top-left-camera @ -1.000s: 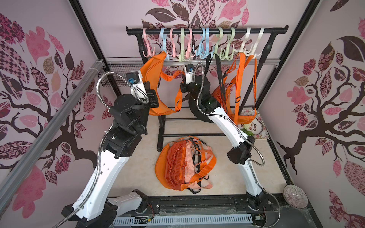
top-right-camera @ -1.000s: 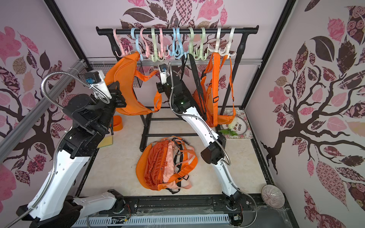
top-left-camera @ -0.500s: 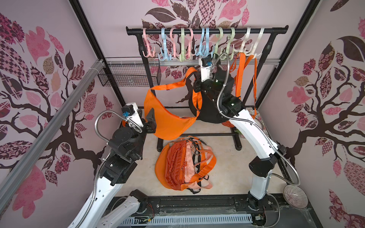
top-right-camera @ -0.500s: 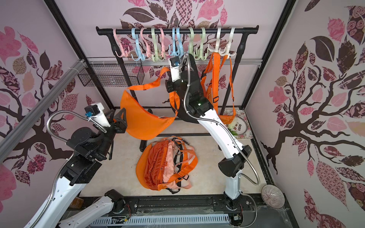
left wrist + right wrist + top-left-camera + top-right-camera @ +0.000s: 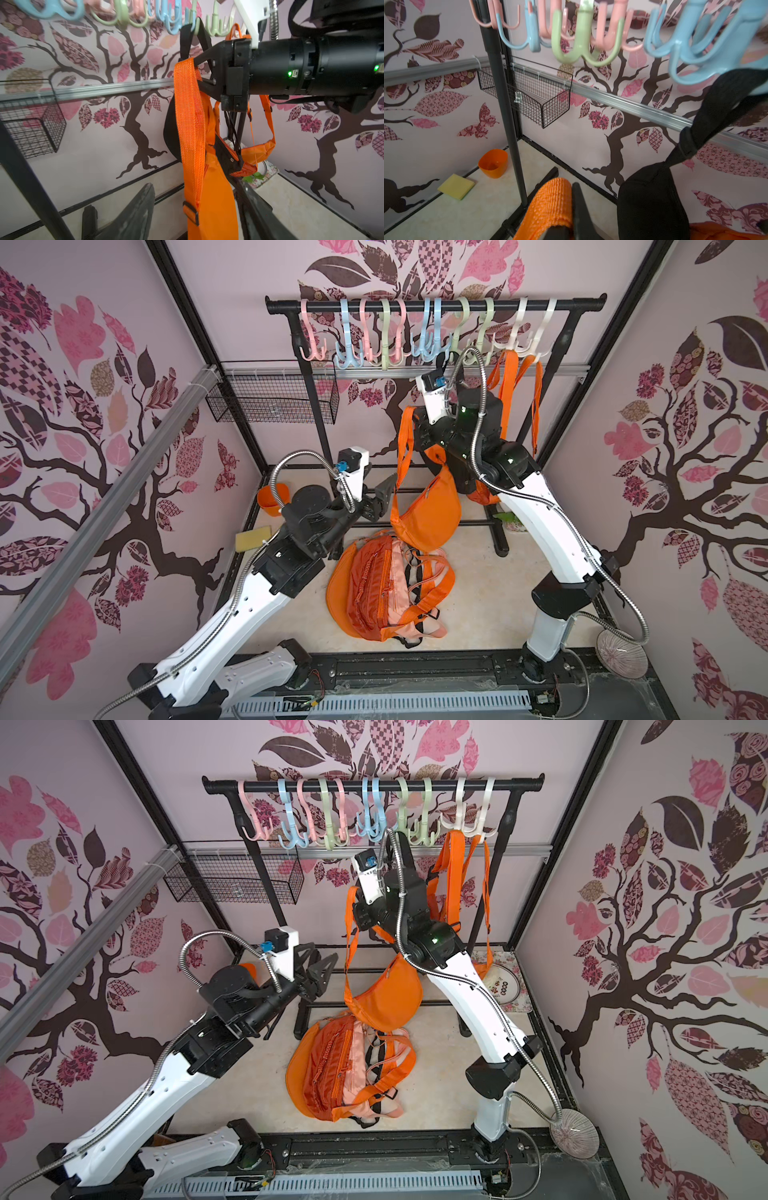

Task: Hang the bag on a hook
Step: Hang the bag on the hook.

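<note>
Left tool (image 5: 322, 961) is nearest, its two black jaws spread wide and empty. It is close beside the hanging strap, with a narrow gap between them in a top view. In the left wrist view its fingers (image 5: 133, 216) stand far apart, low in the picture.

On the beige floor (image 5: 490, 601) in front of it lies a heap of orange and peach fabric bags (image 5: 374, 585), their straps tangled. A flat yellow sponge (image 5: 249, 540) and a small orange plastic cup (image 5: 272, 499) sit by the left wall.

Just beyond the heap, a crescent-shaped orange fabric bag (image 5: 430, 512) hangs in the air, clear of the floor. It is suspended by its orange webbing strap (image 5: 188, 108). The right tool (image 5: 198, 71) is clamped tight on that strap near the top of the loop. The right wrist view shows a dark finger (image 5: 578, 207) pressed against the webbing. The loop's top sits below the row of hooks, on none of them.

Behind stands a black metal clothes rail (image 5: 415, 306) carrying a row of pastel plastic double hooks (image 5: 430, 352). A second orange bag hangs by its straps (image 5: 509, 377) from the cream hooks. A black fabric bag (image 5: 652, 207) hangs from a blue hook. A black wire basket (image 5: 270, 404) is fixed to the back wall.
</note>
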Robot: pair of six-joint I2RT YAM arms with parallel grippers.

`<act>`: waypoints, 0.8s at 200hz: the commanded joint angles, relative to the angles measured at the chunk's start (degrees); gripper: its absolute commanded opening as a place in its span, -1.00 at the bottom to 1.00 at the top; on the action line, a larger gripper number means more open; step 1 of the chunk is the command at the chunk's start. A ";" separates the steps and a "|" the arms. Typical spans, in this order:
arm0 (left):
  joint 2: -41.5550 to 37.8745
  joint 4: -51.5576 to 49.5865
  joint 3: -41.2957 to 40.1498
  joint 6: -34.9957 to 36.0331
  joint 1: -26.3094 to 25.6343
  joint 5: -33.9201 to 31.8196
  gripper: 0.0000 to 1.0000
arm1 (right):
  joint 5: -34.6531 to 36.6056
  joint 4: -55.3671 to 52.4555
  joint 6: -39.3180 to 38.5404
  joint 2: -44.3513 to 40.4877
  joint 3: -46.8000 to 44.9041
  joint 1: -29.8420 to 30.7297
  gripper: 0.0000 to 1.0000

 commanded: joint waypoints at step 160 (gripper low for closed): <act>16.68 2.90 18.15 5.68 -1.33 2.63 0.30 | 0.54 -6.84 1.73 -9.44 -0.39 0.58 -1.00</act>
